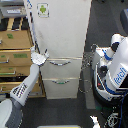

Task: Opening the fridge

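Observation:
The fridge (pixel 62 30) is a tall cream cabinet in the middle of the exterior view, with a green sticker (pixel 43 9) on its large upper door. Two lower drawers carry curved silver handles (pixel 60 62). The upper door looks closed or nearly so. My arm comes up from the bottom left, and my gripper (pixel 40 56) sits at the fridge's left edge, level with the bottom of the upper door. Its fingers (pixel 45 53) look spread, with nothing clearly held between them.
A tan wooden drawer cabinet (pixel 15 55) stands against the fridge on the exterior view's left. A white-and-blue robot body (pixel 115 70) with cables stands on the right. Dark floor lies in front of the fridge.

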### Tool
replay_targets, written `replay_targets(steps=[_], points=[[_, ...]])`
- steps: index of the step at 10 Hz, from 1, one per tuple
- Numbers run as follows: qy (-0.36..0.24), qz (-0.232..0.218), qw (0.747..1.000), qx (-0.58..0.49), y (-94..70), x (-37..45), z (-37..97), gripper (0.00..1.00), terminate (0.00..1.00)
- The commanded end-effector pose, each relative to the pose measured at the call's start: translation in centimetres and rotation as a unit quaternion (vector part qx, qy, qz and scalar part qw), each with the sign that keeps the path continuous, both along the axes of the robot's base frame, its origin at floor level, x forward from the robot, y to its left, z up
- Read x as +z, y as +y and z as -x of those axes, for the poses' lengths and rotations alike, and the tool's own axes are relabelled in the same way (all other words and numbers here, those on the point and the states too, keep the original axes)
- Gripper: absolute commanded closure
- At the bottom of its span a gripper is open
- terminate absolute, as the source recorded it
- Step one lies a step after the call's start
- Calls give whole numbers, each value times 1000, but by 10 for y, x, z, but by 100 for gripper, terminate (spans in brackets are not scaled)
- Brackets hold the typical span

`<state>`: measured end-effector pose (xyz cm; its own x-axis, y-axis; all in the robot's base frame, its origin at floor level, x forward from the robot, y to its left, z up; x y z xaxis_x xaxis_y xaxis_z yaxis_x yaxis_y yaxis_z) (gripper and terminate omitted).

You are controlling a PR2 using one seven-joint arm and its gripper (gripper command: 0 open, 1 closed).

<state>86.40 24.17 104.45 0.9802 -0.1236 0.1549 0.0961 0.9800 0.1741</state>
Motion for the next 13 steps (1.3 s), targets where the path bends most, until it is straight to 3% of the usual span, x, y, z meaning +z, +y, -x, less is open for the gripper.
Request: replay_targets(steps=[1, 7, 9, 13], points=[[-13, -31, 999, 15, 37, 8, -25, 0, 0], [-7, -19, 1000, 19, 40, -4, -56, 0, 0], [23, 70, 997, 25, 59, -2, -61, 0, 0], [43, 144, 988, 24, 69, -8, -73, 0, 0]])
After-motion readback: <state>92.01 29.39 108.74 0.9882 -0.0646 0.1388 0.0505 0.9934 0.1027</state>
